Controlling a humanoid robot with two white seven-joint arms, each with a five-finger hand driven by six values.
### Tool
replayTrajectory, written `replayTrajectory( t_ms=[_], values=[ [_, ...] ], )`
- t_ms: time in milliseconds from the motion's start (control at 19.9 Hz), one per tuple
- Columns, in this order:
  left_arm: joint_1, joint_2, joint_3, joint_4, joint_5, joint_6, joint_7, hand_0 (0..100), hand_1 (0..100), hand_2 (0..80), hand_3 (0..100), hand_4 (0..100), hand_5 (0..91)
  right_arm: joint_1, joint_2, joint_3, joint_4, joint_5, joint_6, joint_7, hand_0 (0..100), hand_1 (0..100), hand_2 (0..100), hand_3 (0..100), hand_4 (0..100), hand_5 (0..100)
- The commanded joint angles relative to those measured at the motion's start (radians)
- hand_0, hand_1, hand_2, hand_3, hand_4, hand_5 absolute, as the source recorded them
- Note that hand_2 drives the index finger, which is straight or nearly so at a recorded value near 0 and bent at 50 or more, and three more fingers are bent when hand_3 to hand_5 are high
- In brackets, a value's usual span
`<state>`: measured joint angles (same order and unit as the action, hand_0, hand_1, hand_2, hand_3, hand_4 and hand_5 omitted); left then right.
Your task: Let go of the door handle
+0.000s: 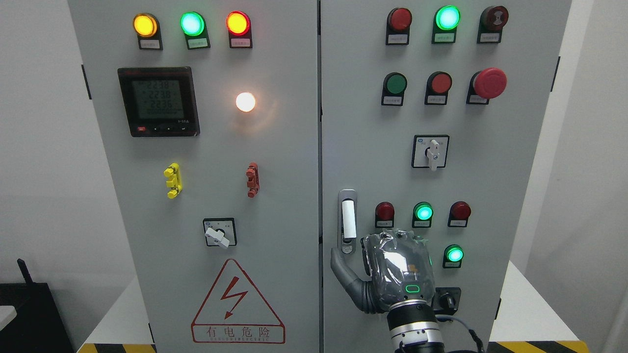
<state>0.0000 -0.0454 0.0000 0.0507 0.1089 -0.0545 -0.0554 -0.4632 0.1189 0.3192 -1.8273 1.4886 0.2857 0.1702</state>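
Note:
The door handle [347, 220] is a silver upright plate with a white insert and a lock at its foot, on the left edge of the right cabinet door [490, 162]. Its lower end stands out from its plate. My right hand [397, 267], wrapped in clear film, comes up from the bottom edge just right of the handle, its back toward the camera. Its grey thumb [346, 277] is spread out to the left, with the tip just under the handle's lower end. Nothing is held in the hand. The other fingers are mostly hidden behind the hand's back. The left arm does not show.
The right door carries lit and unlit lamps, push buttons, a red mushroom stop button [489, 82], a rotary switch [431, 152] and a key switch [447, 299] beside my wrist. The left door [216, 196] has a meter, lamps and a warning triangle [238, 304].

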Motion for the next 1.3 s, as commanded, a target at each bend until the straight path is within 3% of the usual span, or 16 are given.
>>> replayTrajectory(
  t_ms=[0,1253],
  values=[
    [-0.026,-0.001,0.017,0.000,0.000,0.001,0.000,12,39,0.0,0,0,0.0,-0.026,-0.001,-0.023,0.023,0.001,0.003,0.003,37,4,100,100,93,99],
    [-0.026,-0.001,0.017,0.000,0.000,0.001,0.000,12,39,0.0,0,0,0.0,-0.026,0.007,-0.029,0.031,-0.002,0.003,0.003,43,7,99,100,92,99]
  ],
)
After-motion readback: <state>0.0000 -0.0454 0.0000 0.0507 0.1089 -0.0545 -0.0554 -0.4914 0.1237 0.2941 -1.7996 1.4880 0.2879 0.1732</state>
